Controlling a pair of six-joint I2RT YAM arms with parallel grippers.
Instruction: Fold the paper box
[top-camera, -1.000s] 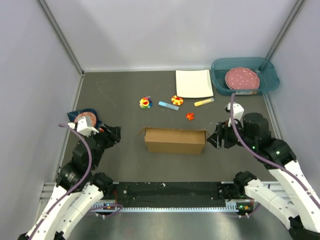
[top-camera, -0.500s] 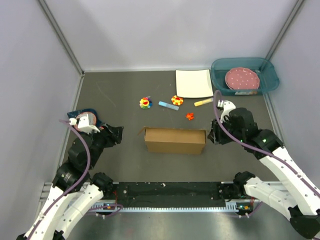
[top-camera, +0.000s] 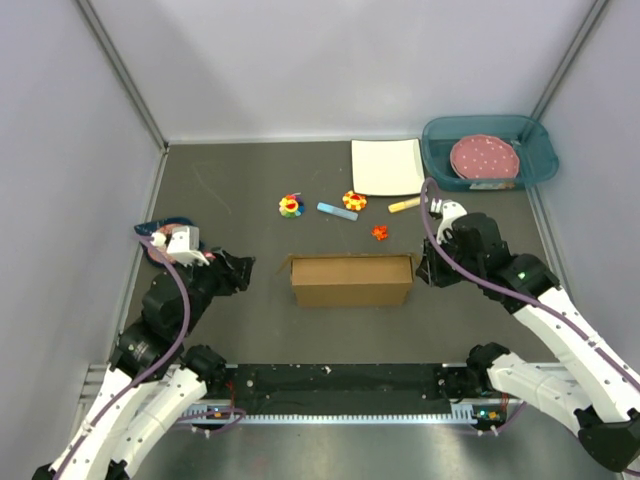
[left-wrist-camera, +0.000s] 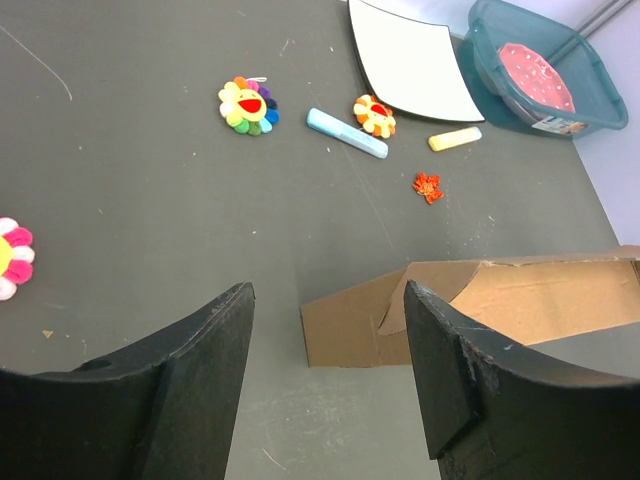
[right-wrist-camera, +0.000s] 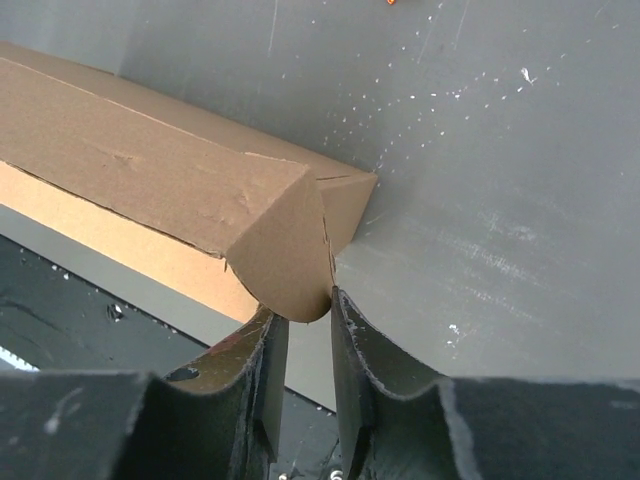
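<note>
Two-finger right tool (right-wrist-camera: 310, 322) reaches low, straddling paper box (right-wrist-camera: 140, 185) flap (right-wrist-camera: 285, 250).

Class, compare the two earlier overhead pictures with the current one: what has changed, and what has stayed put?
The right tool swung left to the paper box's right end, and its jaws narrowed around the rounded end flap; a firm grip cannot be confirmed. The left tool edged slightly toward the box, open and empty. The box, white plate, teal tub and small toys stayed put.
</note>
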